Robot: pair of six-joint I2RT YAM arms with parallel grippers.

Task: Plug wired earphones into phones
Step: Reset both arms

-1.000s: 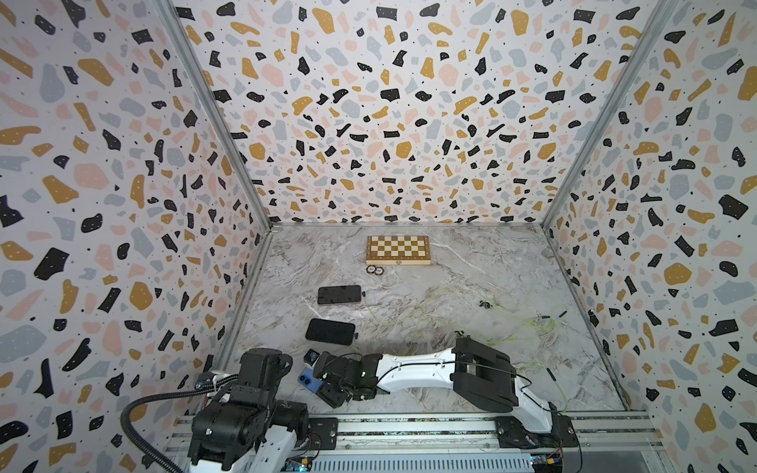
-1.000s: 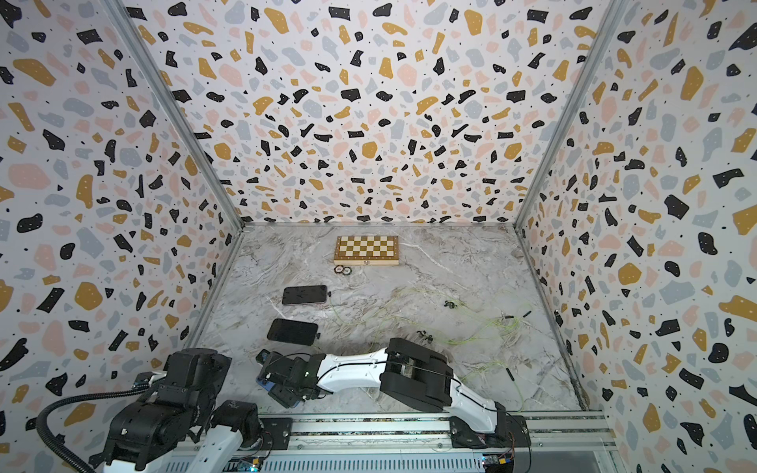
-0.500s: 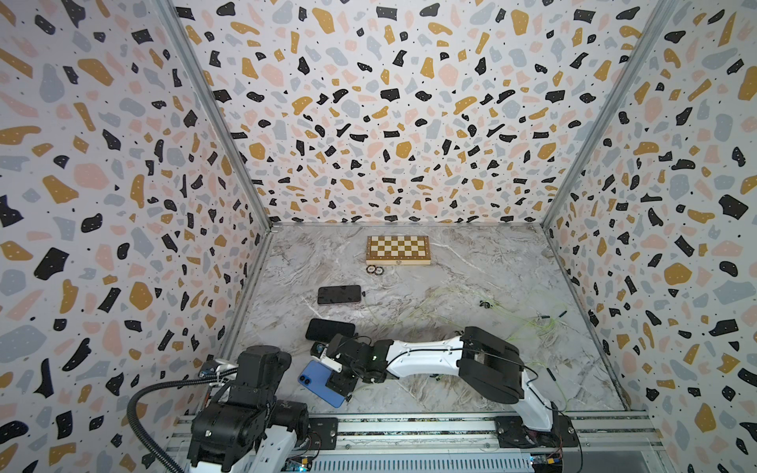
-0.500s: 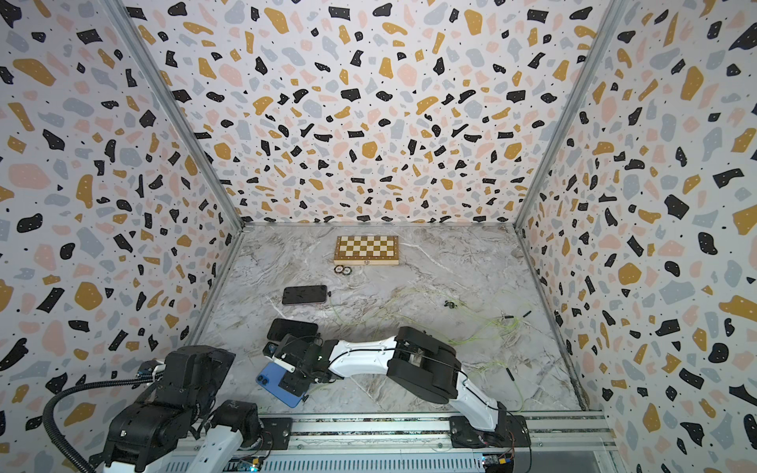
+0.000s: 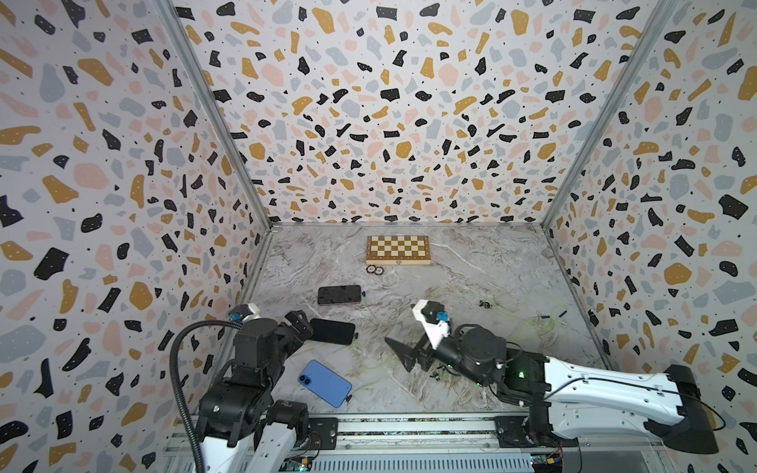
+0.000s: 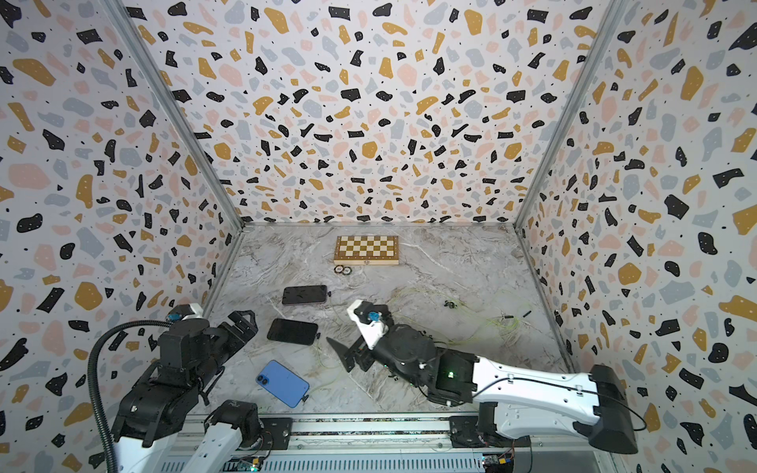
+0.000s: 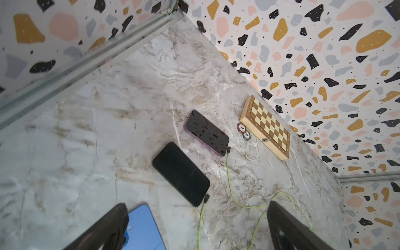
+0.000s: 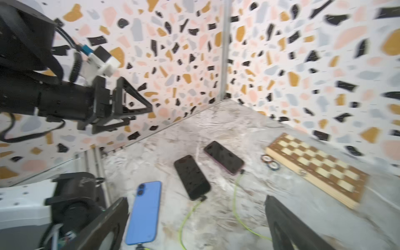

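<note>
The left hand (image 6: 245, 323) and right hand (image 5: 407, 355) both gape empty above the marble tabletop (image 5: 471, 262); the bright blue slim phone (image 5: 325, 383) lies face-down near the front edge.

The chessboard (image 5: 398, 250) was smooth, pale wood. The phone (image 5: 339, 294) nearest the chessboard had a glossy black screen. The tabletop (image 5: 491, 262) looked marbled and matt.

A grey marbled worktop (image 5: 471, 262) carries a checkered wooden chessboard (image 5: 398, 250) near its far edge, with two round chips (image 5: 375, 269) just in front of it. Three phones lie in a line toward the near left corner: a far phone (image 5: 339, 295) and a middle phone (image 5: 332, 331), both screen-up, and a blue phone (image 5: 325, 383) back-up. Thin yellow-green earphone cords (image 7: 228, 177) trail from black plugs at the phones' ends across the worktop to the right.
</note>
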